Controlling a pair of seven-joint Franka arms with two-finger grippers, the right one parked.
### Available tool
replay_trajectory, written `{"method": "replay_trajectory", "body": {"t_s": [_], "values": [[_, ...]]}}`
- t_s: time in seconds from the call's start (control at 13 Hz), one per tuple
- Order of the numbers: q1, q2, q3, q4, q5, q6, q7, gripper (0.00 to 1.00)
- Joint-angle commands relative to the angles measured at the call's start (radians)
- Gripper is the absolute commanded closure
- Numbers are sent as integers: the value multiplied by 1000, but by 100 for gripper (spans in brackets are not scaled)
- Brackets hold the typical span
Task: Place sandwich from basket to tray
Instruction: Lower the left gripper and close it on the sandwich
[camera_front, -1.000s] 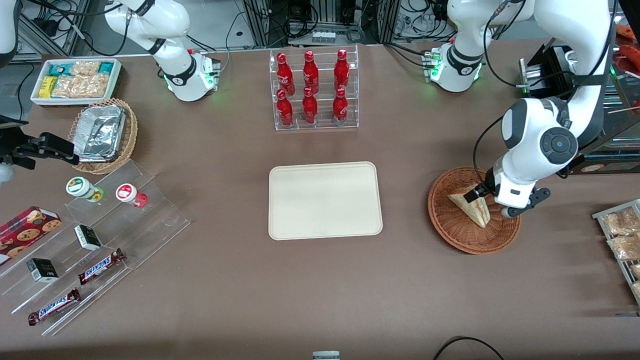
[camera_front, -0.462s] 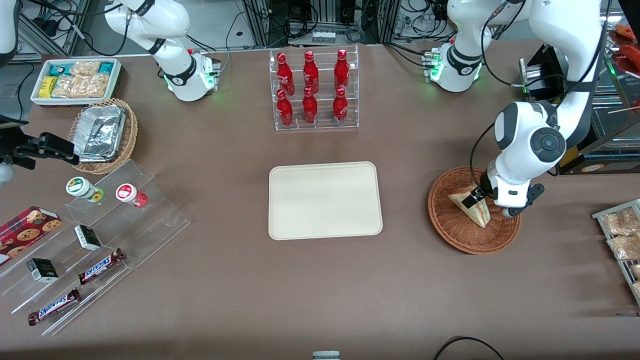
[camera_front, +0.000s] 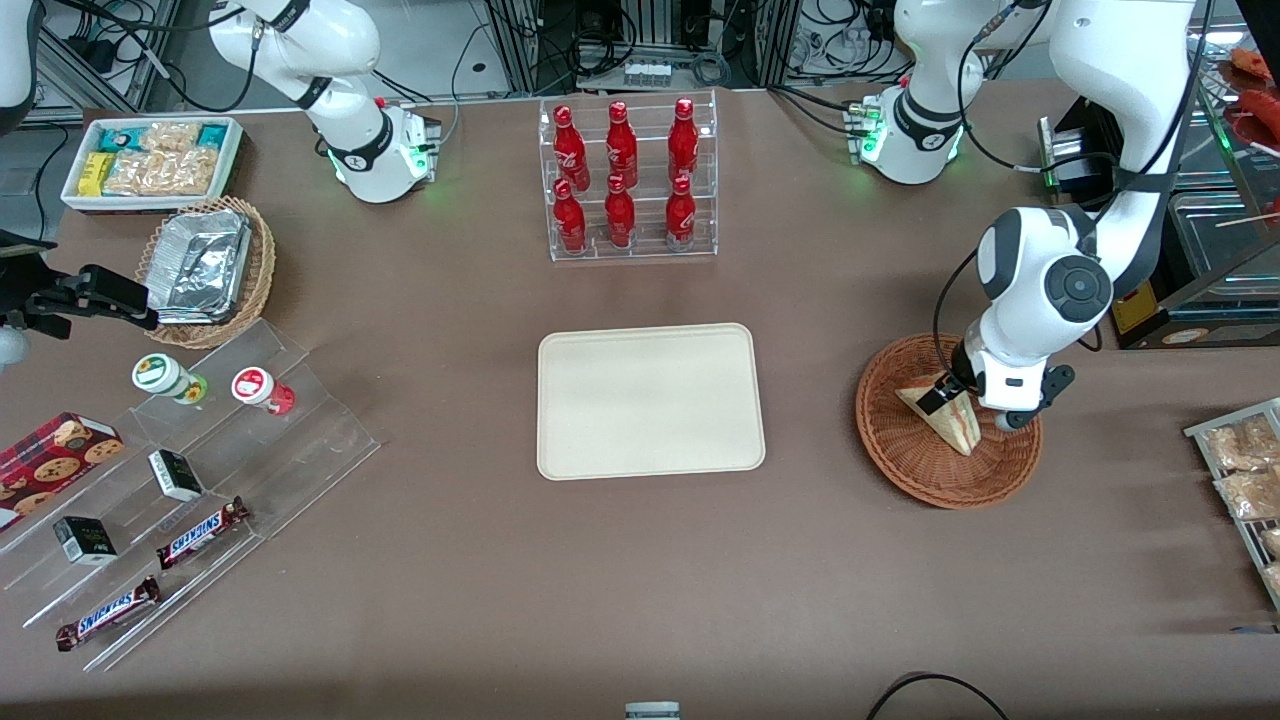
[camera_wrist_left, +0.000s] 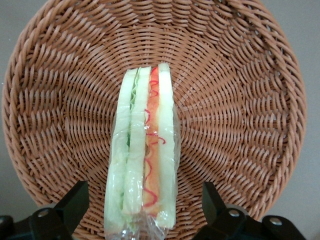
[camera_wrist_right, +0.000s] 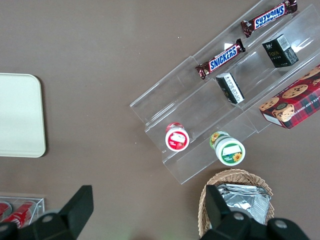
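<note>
On brown table (camera_front: 450, 560), open gripper (camera_wrist_left: 142, 212) astride basket's (camera_wrist_left: 240, 75) sandwich (camera_wrist_left: 142, 165).

Open gripper (camera_wrist_left: 142, 210) straddles sandwich (camera_wrist_left: 142, 175); tray (camera_front: 650, 400) unobstructed.

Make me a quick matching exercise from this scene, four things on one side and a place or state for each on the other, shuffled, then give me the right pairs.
Things:
1. sandwich
2. tray
3. gripper
4. red bottles

Places or states:
A. standing in a clear tiered rack
B. lying on edge in the basket, wrapped in clear film
C. bare, at the middle of the table
D. jaws open, one on each side of the sandwich, over the basket

Pairs: 1-B, 2-C, 3-D, 4-A
</note>
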Motion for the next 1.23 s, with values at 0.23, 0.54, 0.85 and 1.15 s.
{"method": "replay_trajectory", "body": {"t_s": [0.23, 0.54, 0.85, 1.15], "values": [[-4, 14, 4, -33, 14, 68, -23, 42], [-2, 1, 5, -29, 14, 54, -13, 96], [-7, -32, 4, 16, 14, -46, -7, 100], [-23, -22, -15, 176, 19, -285, 32, 100]]}}
